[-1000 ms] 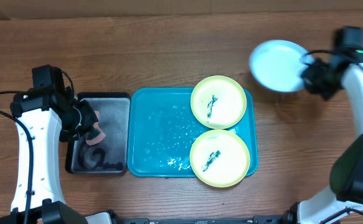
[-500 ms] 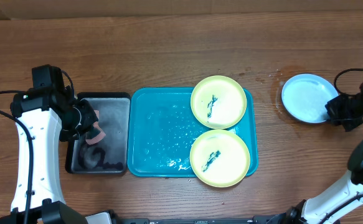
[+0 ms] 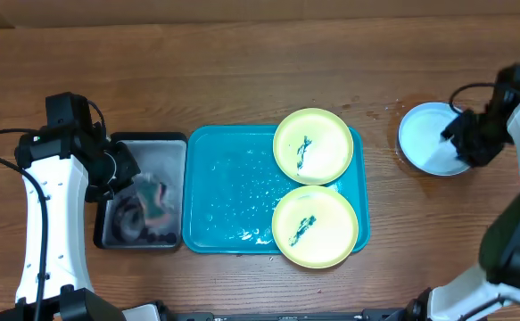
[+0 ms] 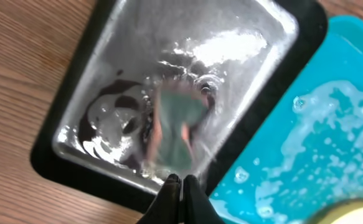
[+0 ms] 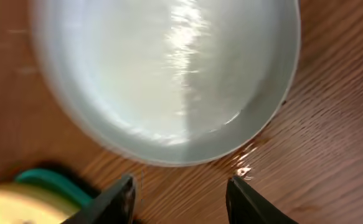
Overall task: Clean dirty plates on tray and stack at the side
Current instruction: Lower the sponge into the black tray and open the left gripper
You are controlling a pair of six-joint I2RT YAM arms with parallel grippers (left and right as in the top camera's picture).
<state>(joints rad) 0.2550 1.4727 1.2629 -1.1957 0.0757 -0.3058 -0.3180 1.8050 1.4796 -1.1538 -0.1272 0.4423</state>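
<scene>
The light blue plate (image 3: 423,135) lies flat on the wet wood to the right of the tray, also in the right wrist view (image 5: 169,68). My right gripper (image 3: 464,143) (image 5: 181,183) is open and empty, just off the plate's edge. Two pale yellow-green plates (image 3: 313,145) (image 3: 314,226), each with a dark smear, sit on the right side of the turquoise tray (image 3: 228,196) (image 4: 306,143). My left gripper (image 3: 122,169) (image 4: 182,180) is shut and empty over the black tray.
A smaller black tray (image 3: 144,138) (image 4: 63,168) with water stands left of the turquoise tray. A green and pink sponge (image 3: 155,198) (image 4: 178,124) lies in it. The turquoise tray's left half holds suds.
My right gripper lowered the light blue plate onto the table at the right and let go. My left gripper let go of the sponge, which now lies in the black tray.
</scene>
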